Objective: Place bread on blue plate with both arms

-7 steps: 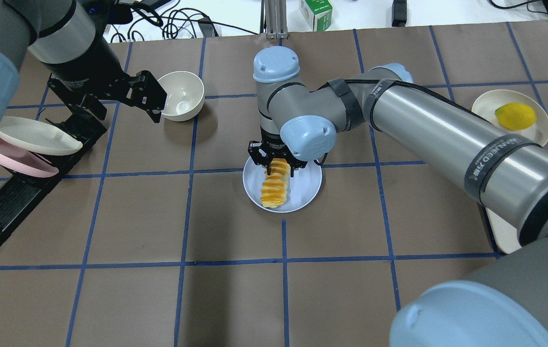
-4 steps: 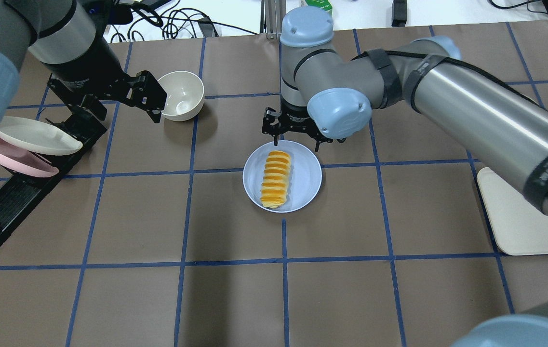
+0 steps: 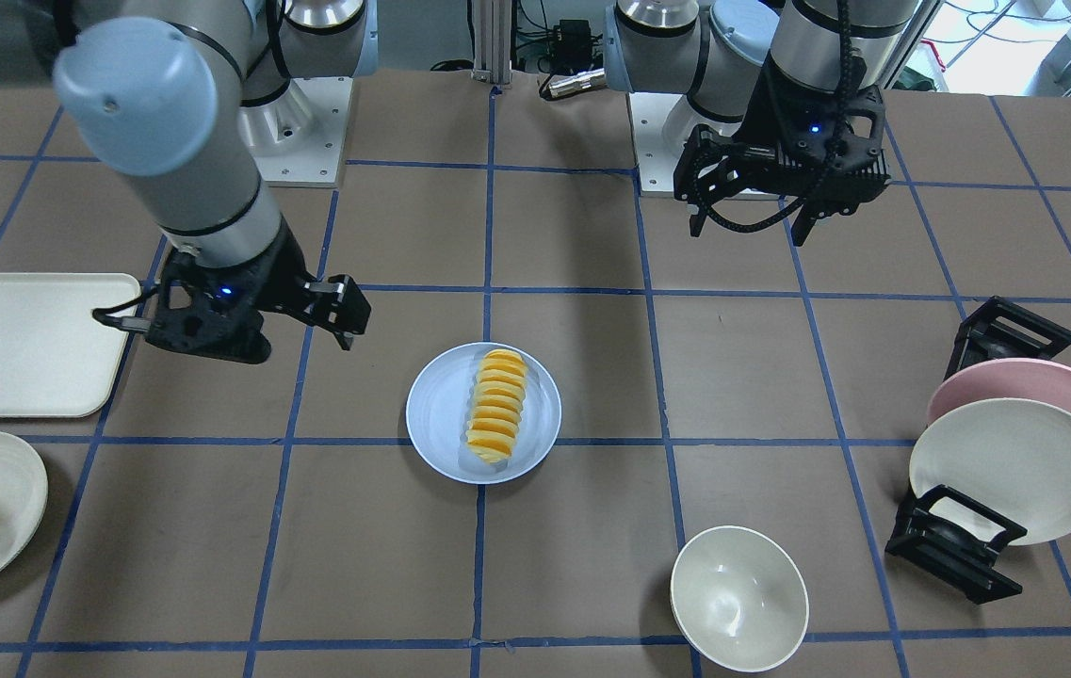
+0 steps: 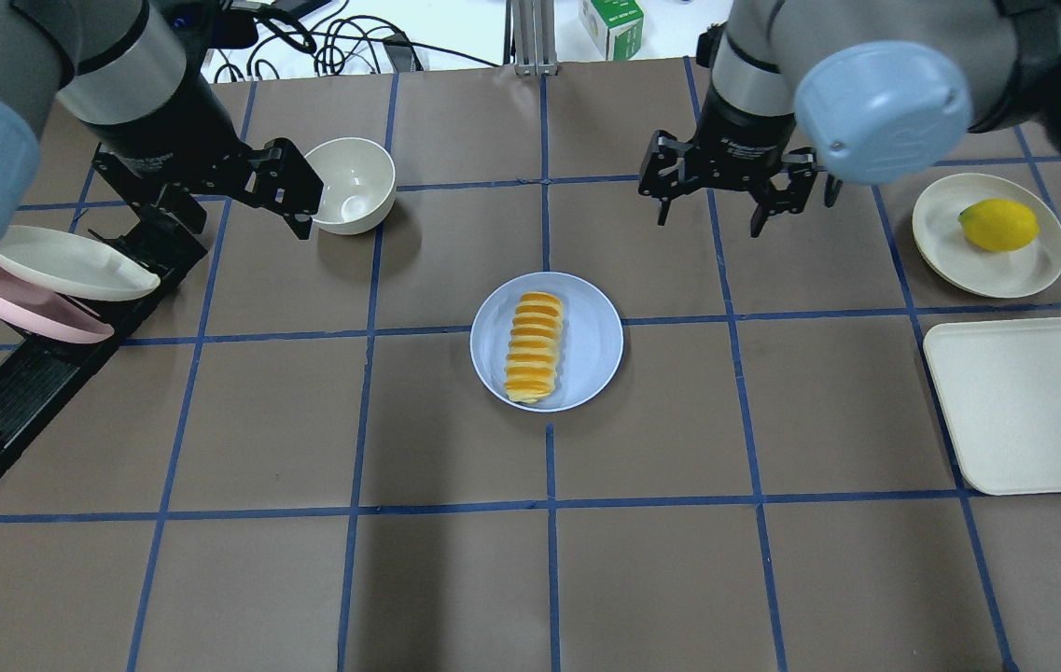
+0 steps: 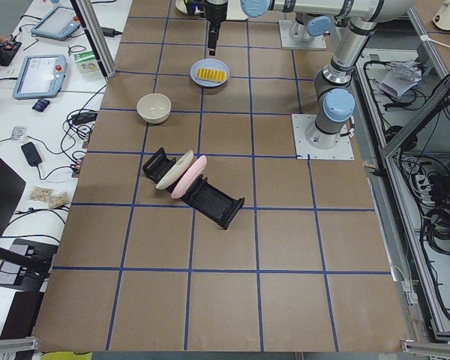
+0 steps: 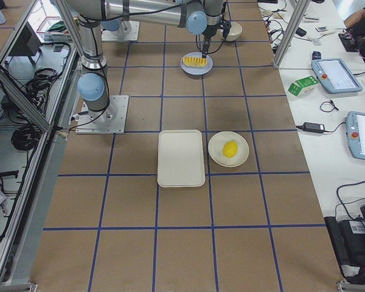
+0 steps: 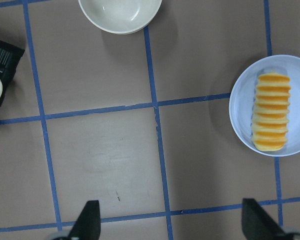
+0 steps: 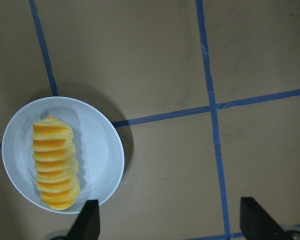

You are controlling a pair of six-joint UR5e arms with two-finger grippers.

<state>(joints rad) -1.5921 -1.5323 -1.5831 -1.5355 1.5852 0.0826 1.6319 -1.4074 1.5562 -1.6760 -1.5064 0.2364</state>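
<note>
The bread (image 4: 533,347), a ridged yellow-orange loaf, lies lengthwise on the blue plate (image 4: 597,343) at the table's middle. It also shows in the front view (image 3: 495,405) on the plate (image 3: 436,414), and in both wrist views (image 7: 271,111) (image 8: 54,162). My right gripper (image 4: 709,222) is open and empty, raised beyond the plate and to its right. Its fingertips (image 8: 87,222) frame bare table beside the plate (image 8: 102,150). My left gripper (image 4: 306,210) is open and empty, hovering beside the cream bowl, far left of the plate (image 7: 240,107).
A cream bowl (image 4: 353,182) stands at the back left. A black rack (image 4: 17,392) holds a pink plate (image 4: 17,308) and a cream plate (image 4: 73,266) at the left. A cream plate (image 4: 1034,266) with a yellow fruit (image 4: 997,224) and a cream tray (image 4: 1034,401) lie at the right.
My right gripper has let go of the bread, lifted off the plate and moved away to the back right. The bread now lies flat on the plate. The left arm has not moved.
</note>
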